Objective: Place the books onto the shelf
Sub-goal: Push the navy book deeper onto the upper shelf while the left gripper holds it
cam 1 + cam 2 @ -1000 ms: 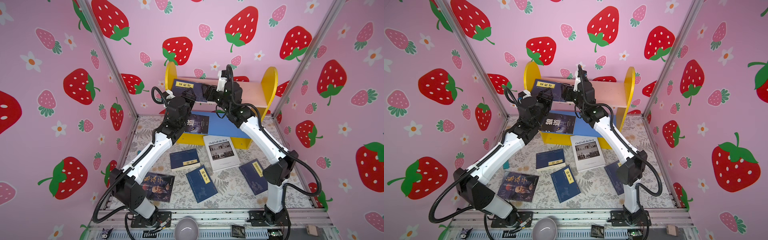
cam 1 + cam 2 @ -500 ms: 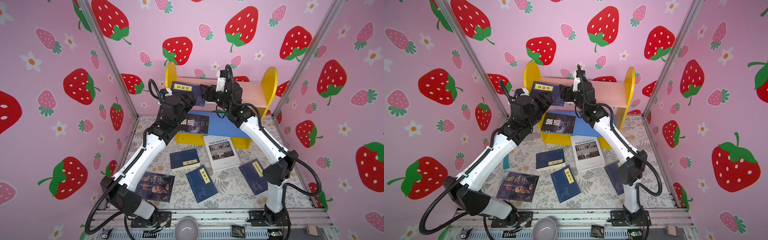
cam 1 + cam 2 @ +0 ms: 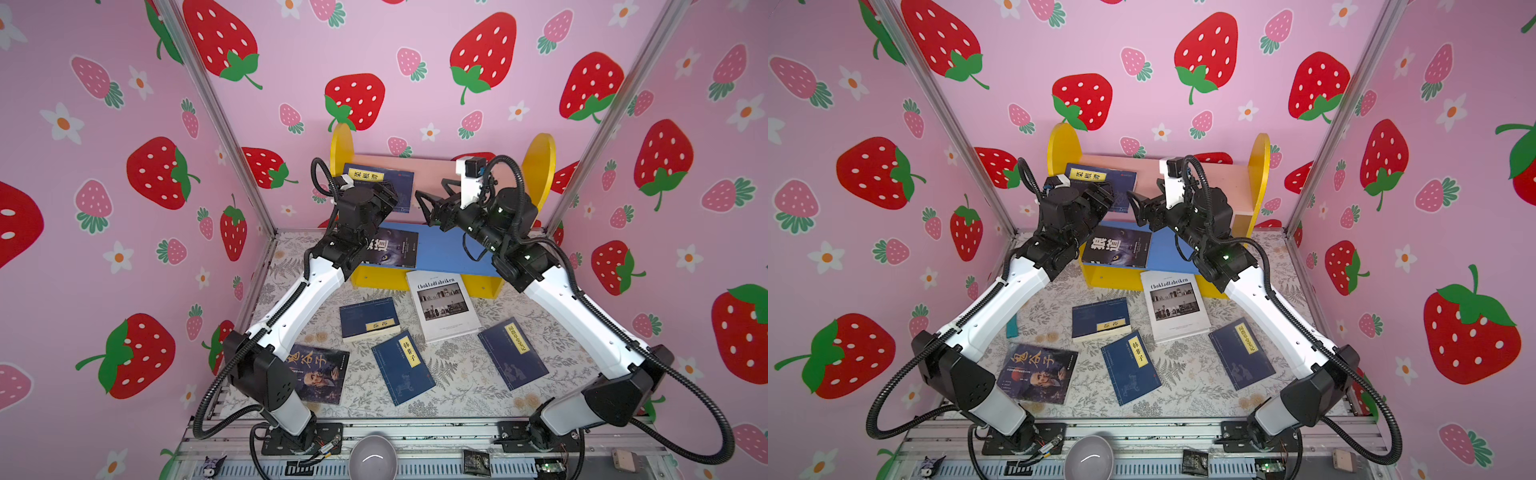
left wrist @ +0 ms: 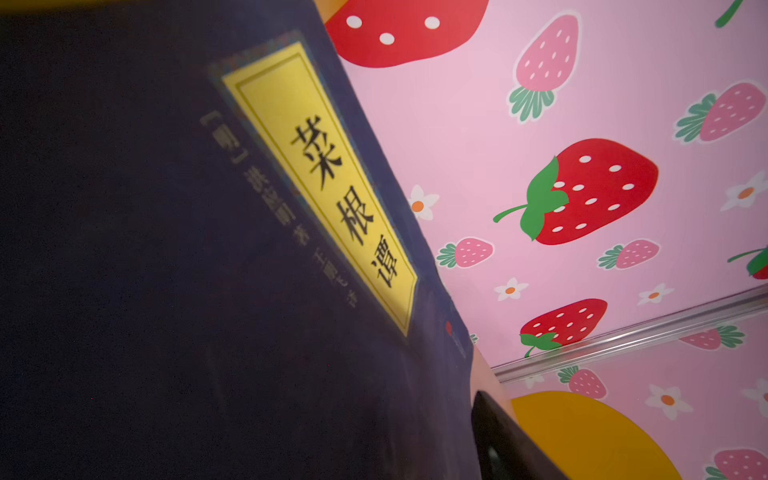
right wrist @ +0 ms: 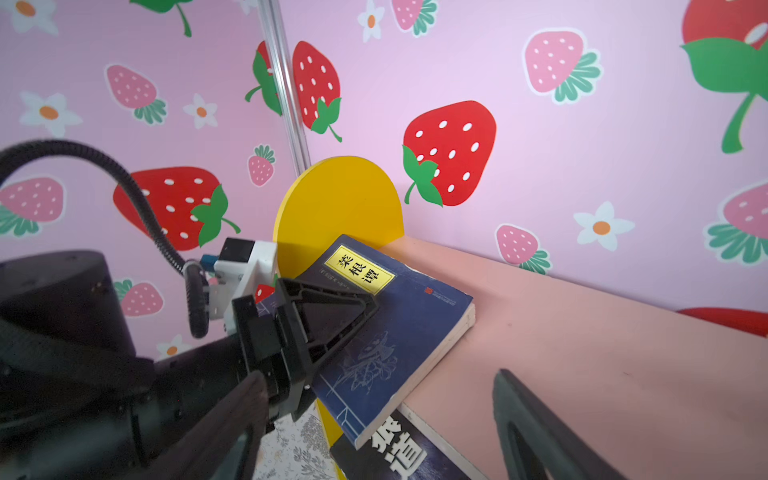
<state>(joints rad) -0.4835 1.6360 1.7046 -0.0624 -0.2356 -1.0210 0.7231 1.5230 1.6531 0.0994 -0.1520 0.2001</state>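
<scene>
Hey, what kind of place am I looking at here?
Likely a staged robot test cell, not a home: strawberry-print wall panels in aluminium framing, two robot arms bolted to a slotted rail, and a small shelf with books scattered before it.

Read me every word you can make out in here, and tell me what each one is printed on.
"菜根谭": yellow label on the navy book on the pink board.
"狼道": black wolf book.
"Chokladfabriken": white book.
"鬼谷子": portrait book.
"韩非子": yellow label on the front navy book.
Too small to read: labels on the thick navy book and the rightmost navy book, plus all fine print.
</scene>
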